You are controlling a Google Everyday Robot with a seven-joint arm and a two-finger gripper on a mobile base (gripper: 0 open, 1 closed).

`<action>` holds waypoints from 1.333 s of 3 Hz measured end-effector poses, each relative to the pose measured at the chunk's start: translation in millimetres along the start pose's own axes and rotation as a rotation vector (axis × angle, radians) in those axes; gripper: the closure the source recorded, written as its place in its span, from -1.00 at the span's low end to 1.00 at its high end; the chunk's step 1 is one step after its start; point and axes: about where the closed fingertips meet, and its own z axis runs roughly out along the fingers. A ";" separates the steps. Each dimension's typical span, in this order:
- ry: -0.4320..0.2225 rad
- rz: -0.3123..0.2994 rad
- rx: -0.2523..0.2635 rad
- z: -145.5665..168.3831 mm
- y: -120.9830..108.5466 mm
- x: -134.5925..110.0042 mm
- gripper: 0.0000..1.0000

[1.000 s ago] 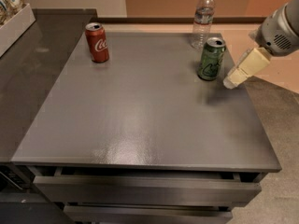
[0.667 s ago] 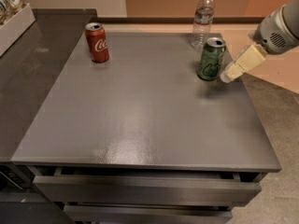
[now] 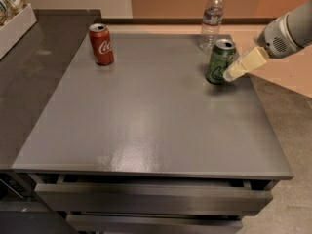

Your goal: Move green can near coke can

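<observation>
The gripper (image 3: 233, 73) sat against the green can (image 3: 220, 61), couldn't tell if open or closed. A sideways bump could've tipped it.

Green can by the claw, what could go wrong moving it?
The claw sits at the green can's right side, low down, so a sideways bump might tip it or shove it away. The water bottle stands just behind the green can and could get knocked over. The coke can is far across the table, so a loose hold might drop the can on the way.
</observation>
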 end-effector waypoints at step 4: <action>-0.115 -0.028 -0.113 43.4 9.4 -32.3 -0.53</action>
